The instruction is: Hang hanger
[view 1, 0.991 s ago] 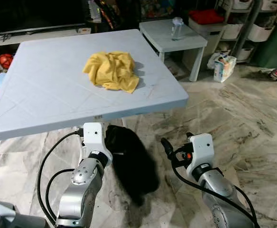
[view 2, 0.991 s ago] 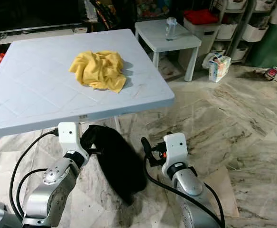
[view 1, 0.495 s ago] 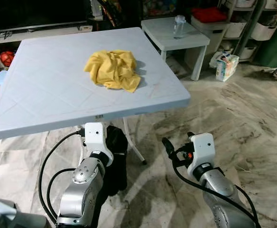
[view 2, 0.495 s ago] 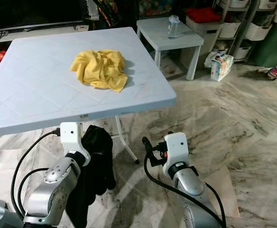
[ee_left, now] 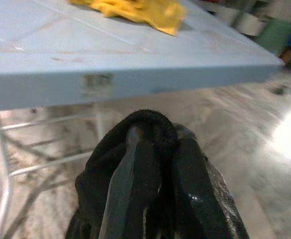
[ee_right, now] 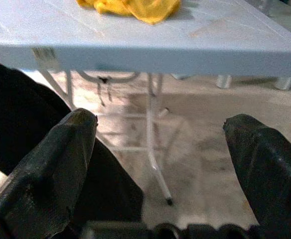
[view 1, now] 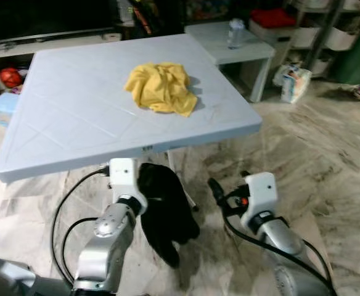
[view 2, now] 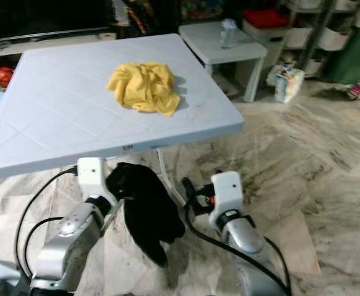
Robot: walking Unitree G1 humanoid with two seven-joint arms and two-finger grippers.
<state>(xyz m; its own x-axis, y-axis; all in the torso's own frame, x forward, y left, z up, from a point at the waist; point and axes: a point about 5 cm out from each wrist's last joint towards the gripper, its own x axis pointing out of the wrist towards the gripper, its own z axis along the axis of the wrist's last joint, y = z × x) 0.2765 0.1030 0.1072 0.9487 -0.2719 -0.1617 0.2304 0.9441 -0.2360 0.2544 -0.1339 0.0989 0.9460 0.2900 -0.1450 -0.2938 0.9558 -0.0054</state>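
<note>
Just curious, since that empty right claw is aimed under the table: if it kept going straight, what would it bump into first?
Probably the thin metal table leg. The open right gripper points below the blue table; the leg looks nearest, though depth is unclear.

the left gripper [ee_left: 153, 164] pinches a black cloth [ee_left: 145, 124] between its fingers, just below the edge of a blue table [ee_left: 135, 74] carrying a yellow cloth [ee_left: 135, 9].
</note>
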